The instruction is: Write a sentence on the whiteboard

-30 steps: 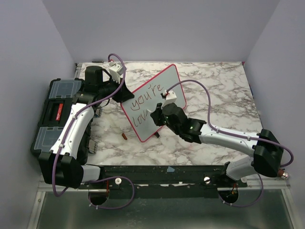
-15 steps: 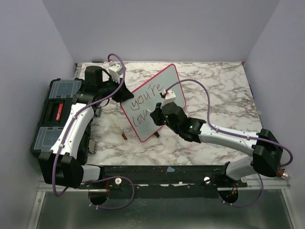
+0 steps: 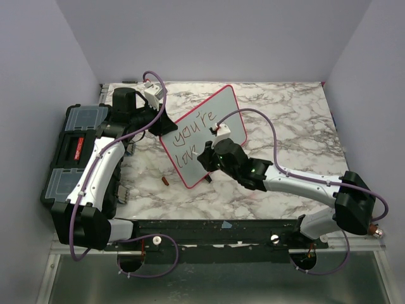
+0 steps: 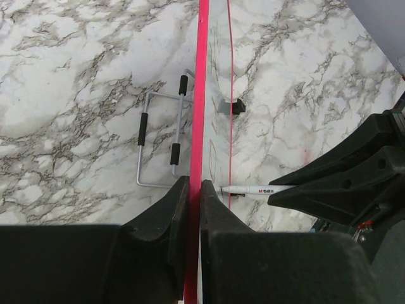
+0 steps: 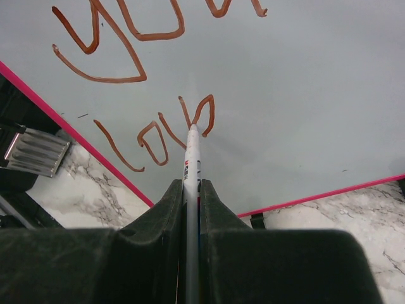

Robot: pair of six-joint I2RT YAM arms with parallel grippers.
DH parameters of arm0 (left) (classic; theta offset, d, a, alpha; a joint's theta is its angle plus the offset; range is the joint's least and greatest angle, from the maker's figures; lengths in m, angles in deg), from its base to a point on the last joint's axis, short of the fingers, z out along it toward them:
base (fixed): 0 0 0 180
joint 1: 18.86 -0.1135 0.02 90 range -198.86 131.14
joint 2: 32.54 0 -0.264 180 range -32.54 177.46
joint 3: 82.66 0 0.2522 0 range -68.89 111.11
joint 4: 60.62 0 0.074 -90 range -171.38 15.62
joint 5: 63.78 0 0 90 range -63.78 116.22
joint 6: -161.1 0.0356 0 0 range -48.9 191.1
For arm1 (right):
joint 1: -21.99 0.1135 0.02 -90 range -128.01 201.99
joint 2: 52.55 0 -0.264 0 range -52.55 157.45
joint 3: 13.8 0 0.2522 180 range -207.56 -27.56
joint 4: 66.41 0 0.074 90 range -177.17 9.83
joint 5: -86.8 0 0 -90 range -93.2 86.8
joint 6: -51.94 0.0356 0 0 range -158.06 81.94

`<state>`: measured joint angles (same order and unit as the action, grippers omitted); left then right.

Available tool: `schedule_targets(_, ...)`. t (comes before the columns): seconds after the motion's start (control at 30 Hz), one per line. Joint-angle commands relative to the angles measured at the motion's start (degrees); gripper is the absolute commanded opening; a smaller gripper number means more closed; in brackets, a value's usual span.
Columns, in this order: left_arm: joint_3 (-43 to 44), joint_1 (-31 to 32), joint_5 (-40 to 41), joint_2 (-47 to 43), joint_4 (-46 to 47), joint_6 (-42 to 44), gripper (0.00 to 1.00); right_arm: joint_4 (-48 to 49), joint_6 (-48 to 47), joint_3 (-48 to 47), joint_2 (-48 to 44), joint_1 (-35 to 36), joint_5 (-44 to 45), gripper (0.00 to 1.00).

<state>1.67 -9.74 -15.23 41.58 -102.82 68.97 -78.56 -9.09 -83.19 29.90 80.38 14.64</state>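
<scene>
The whiteboard (image 3: 209, 123), grey-white with a pink frame, stands tilted on the marble table and bears brown writing, "you're" above "lov". My left gripper (image 3: 161, 130) is shut on its left edge; in the left wrist view the jaws pinch the pink frame (image 4: 201, 95) edge-on. My right gripper (image 3: 205, 155) is shut on a white marker (image 5: 192, 158). The marker's tip touches the board (image 5: 304, 88) at the last stroke of the lower word. The marker also shows in the left wrist view (image 4: 256, 189).
A black toolbox (image 3: 76, 149) lies at the table's left edge under the left arm. A small brown marker cap (image 3: 165, 181) lies on the marble before the board. A wire stand (image 4: 161, 142) lies behind the board. Purple walls enclose the table.
My right gripper has shifted slightly left and down along the board with the marker, adding strokes to the lower word. The left arm and board stay still.
</scene>
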Motion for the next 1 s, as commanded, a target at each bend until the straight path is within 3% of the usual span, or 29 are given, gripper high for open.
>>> schedule_targets(0.0, -0.05, 0.37, 1.45, -1.53, 3.05, 1.62, 0.00, -0.14, 0.94, 1.31, 1.74, -0.20, -1.06, 0.01)
schedule_targets(0.73, -0.16, 0.37, 1.50, -1.62, 3.05, 1.67, 0.00, -5.72, 1.10, -0.54, -0.84, -0.20, 10.08, 0.01)
schedule_targets(0.97, -0.26, 0.37, 1.79, -1.66, 3.05, 1.69, 0.00, -6.86, -1.11, -1.46, -5.40, -0.19, 11.48, 0.01)
